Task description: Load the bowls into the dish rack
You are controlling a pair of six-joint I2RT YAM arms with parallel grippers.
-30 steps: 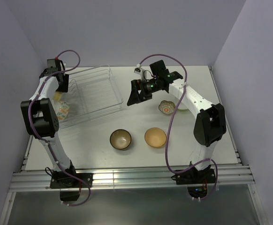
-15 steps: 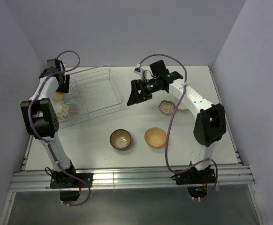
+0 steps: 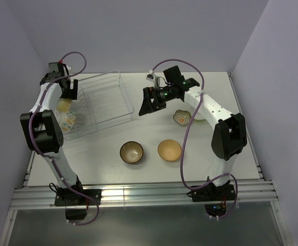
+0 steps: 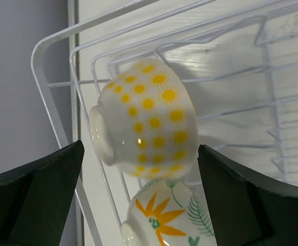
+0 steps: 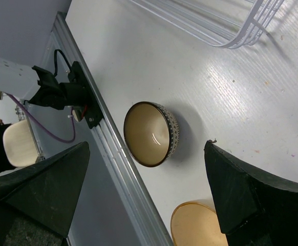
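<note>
In the dish rack (image 3: pixel 108 100), at its left end, two bowls stand on edge: the dotted bowl (image 4: pixel 146 115), white with yellow-orange spots, and just below it in the left wrist view the flowered bowl (image 4: pixel 162 223). The left claw (image 3: pixel 70 92) hangs over them, its fingers spread wide to either side of the dotted bowl. On the counter (image 3: pixel 87 159) sit the dark brown bowl (image 3: pixel 131 152), the tan-orange bowl (image 3: pixel 169 149) and the scalloped bowl (image 3: pixel 181 117). The right claw (image 3: pixel 148 105) hovers near the rack's right end — fingers wide apart, empty.
</note>
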